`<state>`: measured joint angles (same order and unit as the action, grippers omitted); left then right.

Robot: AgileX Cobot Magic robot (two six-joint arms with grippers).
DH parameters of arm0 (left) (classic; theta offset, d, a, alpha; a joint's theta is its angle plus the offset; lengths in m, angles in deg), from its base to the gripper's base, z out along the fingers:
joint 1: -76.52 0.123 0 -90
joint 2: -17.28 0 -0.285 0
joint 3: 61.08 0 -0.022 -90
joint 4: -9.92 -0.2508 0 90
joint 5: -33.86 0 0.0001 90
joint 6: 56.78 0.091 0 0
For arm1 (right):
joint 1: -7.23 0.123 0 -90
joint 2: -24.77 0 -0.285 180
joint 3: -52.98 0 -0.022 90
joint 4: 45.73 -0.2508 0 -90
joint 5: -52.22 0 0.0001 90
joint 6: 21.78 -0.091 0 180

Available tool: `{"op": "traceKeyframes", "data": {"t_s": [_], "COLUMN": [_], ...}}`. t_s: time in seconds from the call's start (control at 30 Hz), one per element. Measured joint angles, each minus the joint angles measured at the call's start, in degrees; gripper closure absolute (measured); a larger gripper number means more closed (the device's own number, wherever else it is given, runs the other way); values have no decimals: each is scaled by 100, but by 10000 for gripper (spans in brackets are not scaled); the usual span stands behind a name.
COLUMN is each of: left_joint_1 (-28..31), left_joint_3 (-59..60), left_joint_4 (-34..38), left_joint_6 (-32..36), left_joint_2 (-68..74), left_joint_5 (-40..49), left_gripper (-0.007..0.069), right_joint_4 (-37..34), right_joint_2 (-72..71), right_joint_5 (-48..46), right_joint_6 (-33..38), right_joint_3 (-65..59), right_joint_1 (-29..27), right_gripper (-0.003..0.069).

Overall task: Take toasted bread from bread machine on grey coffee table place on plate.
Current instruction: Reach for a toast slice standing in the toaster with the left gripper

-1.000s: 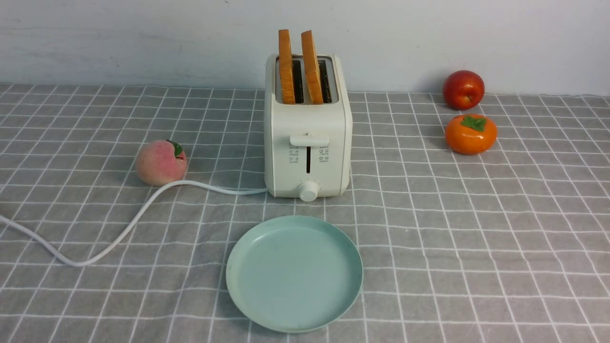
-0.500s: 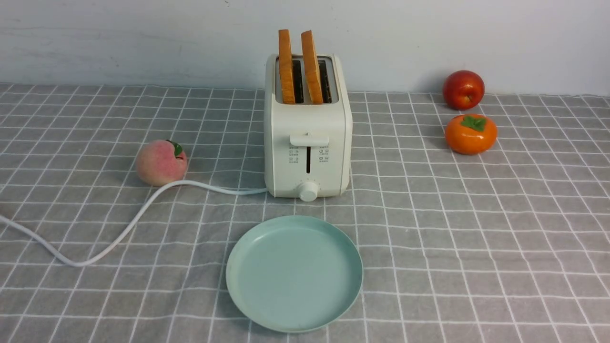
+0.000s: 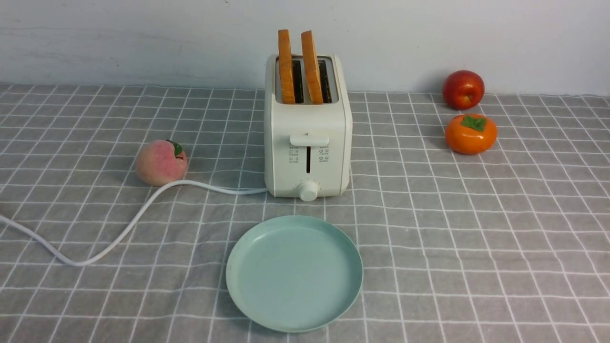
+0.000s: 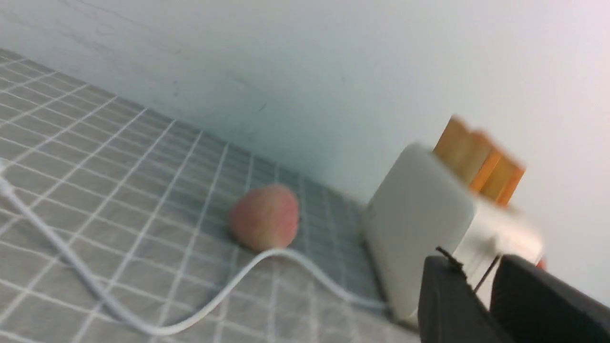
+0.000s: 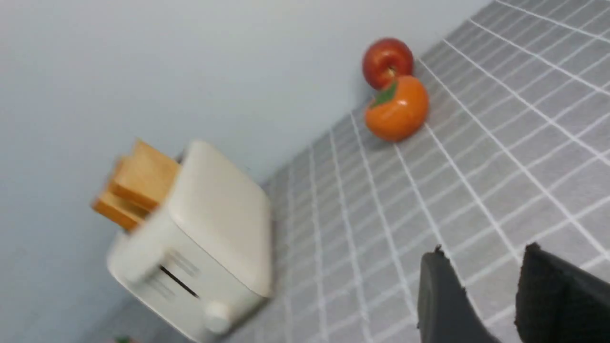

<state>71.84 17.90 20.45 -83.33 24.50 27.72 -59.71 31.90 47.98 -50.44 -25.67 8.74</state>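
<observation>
Two slices of toasted bread (image 3: 286,66) (image 3: 312,66) stand upright in the slots of the cream-white bread machine (image 3: 308,143) at the back middle of the grey coffee table (image 3: 476,228). In front of it lies the mint-green plate (image 3: 294,272) with nothing on it. Neither arm shows in the front view. In the left wrist view my left gripper (image 4: 476,267) has a narrow gap between its black fingers and holds nothing, with the bread machine (image 4: 419,224) and toasted bread (image 4: 479,162) beyond it. My right gripper (image 5: 483,252) stands open over bare cloth, away from the bread machine (image 5: 209,228).
A peach (image 3: 161,162) sits left of the bread machine, beside the white cord (image 3: 119,233) that trails to the left edge. A red apple (image 3: 463,89) and an orange persimmon (image 3: 471,134) lie at the back right. A pale wall stands behind the table.
</observation>
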Motion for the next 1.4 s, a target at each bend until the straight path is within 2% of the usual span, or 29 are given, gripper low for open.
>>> {"op": "traceKeyframes", "data": {"t_s": [0.1,0.27,0.33,0.4,0.5,0.53,0.57,0.63,0.73,0.77,0.83,0.87,0.9,0.93,1.0,1.03,1.07,1.1,1.13,1.3,1.33,1.4], "left_joint_1": [0,0,0,0,0,0,0,0,0,0,0,0,6,6,6,6,6,6,6,6,6,-78], "left_joint_3": [0,0,0,-208,-971,-1368,-1535,-2653,-3269,-3713,-4100,-4315,-4486,-4520,-5003,-5003,-5182,-5516,-5630,-6619,-6657,-7181], "left_joint_4": [220,398,556,558,167,-54,-98,-606,-752,-734,-545,-245,198,198,1586,1692,2212,2959,3273,4518,4550,4791], "left_joint_6": [-289,-425,-685,-996,-1087,-1087,-1087,-1087,-1040,-861,-354,137,617,716,2278,2278,2845,3806,4181,5597,5597,6123], "left_joint_2": [0,0,0,0,86,257,301,1217,2076,2779,3441,3892,4305,4305,5208,5269,5576,6042,6262,7410,7410,7949], "left_joint_5": [-323,-660,-1124,-1287,-719,-333,-151,1464,2609,3475,4122,4330,4397,4398,4379,4379,4366,4329,4323,4252,4252,4195], "left_gripper": [475,471,476,534,638,638,638,638,638,638,638,638,638,638,638,638,638,638,638,638,638,638], "right_joint_4": [-232,-232,-253,-94,498,695,695,1105,1269,1356,1362,1310,1232,1209,896,896,800,705,693,669,669,669], "right_joint_2": [0,0,0,0,262,490,544,1521,2076,2564,2958,3137,3212,3212,3272,3272,3272,3272,3272,3272,3272,3272], "right_joint_5": [343,423,423,-43,-1093,-1665,-1790,-3731,-4692,-5185,-5440,-5416,-5340,-5318,-4942,-4942,-4815,-4703,-4663,-4599,-4599,-4561], "right_joint_6": [-60,-13,-145,-204,181,413,413,1258,1731,2024,2258,2330,2350,2350,2414,2420,2444,2470,2471,2475,2475,2475], "right_joint_3": [0,0,64,605,1885,2412,2516,3874,4348,4646,4816,4850,4864,4864,4858,4852,4827,4792,4778,4705,4705,4705], "right_joint_1": [0,0,0,0,0,0,0,0,0,0,0,0,0,0,0,0,0,0,0,0,0,0], "right_gripper": [419,419,419,428,487,524,531,653,675,676,676,676,676,676,676,676,676,675,675,673,673,669]}}
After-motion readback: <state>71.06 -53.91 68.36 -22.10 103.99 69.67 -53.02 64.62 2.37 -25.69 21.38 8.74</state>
